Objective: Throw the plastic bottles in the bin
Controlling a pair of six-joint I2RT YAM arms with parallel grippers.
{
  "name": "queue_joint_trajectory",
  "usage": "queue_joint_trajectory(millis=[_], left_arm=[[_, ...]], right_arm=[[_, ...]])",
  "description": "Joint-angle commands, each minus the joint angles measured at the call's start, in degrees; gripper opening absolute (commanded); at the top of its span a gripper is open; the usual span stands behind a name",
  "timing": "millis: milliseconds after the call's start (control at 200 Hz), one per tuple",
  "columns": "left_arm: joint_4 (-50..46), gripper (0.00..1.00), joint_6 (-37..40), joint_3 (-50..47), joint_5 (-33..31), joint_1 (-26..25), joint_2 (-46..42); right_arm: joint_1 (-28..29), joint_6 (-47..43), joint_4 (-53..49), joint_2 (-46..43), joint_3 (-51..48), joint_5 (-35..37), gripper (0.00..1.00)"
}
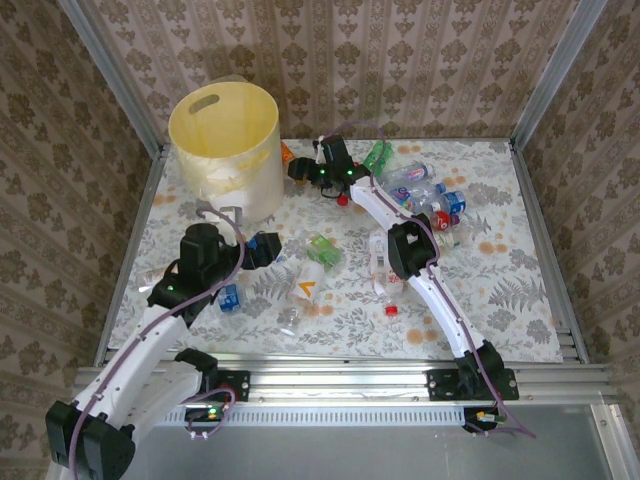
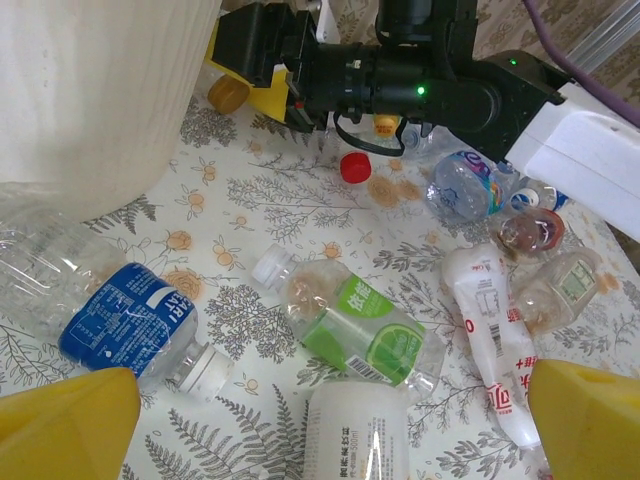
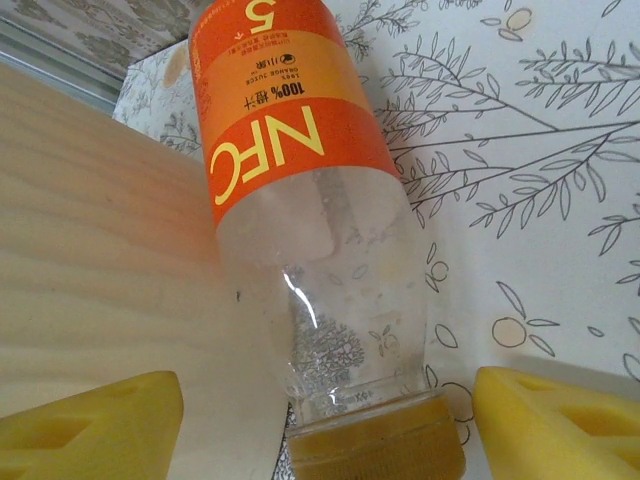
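The left gripper point(image 2: 328, 420) is hovering with jaws spread wide over a blue-label bottle point(image 2: 125, 320) and a green-label bottle point(image 2: 365, 330) lying on the table point(image 1: 500, 300). Farther off, the right gripper point(image 3: 325, 425) is straddling an orange-label bottle point(image 3: 300, 200), jaws apart and not pinching it, just beside the bin point(image 1: 240, 170).

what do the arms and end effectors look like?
Both the left arm and right arm: white link shells, black joint housings, a purple cable along each. The left end effector and right end effector: black bodies, yellow wedge fingers. A green LED on the right wrist.
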Motion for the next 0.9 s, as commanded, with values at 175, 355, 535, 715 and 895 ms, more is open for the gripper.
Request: queue_joint_trajectory(millis=[175, 355, 535, 715, 895], left_arm=[[-2.7, 1.0, 0.8, 1.4, 0.6, 0.9, -2.7], [-3.3, 1.0, 0.9, 1.1, 0.9, 1.5, -3.8], [-3.9, 1.0, 1.0, 0.9, 1.4, 1.8, -4.5], [-3.8, 1.0, 0.8, 0.4, 1.7, 2.2, -4.9], [-3.7, 1.0, 0.7, 0.1, 2.1, 2.2, -5.3]], right_arm=[[1.3, 0.9, -4.7, 1.3, 1.4, -0.1, 0.71], [2.0, 0.2, -6.9, 1.1, 0.9, 0.8, 0.69], [2.3, 0.9, -7.7, 1.2, 0.0, 0.8, 0.69], [2.8, 1.7, -8.5, 1.2, 0.0, 1.1, 0.69], [3.0, 4.7, -4.2, 1.7, -1.3, -1.4, 0.67]])
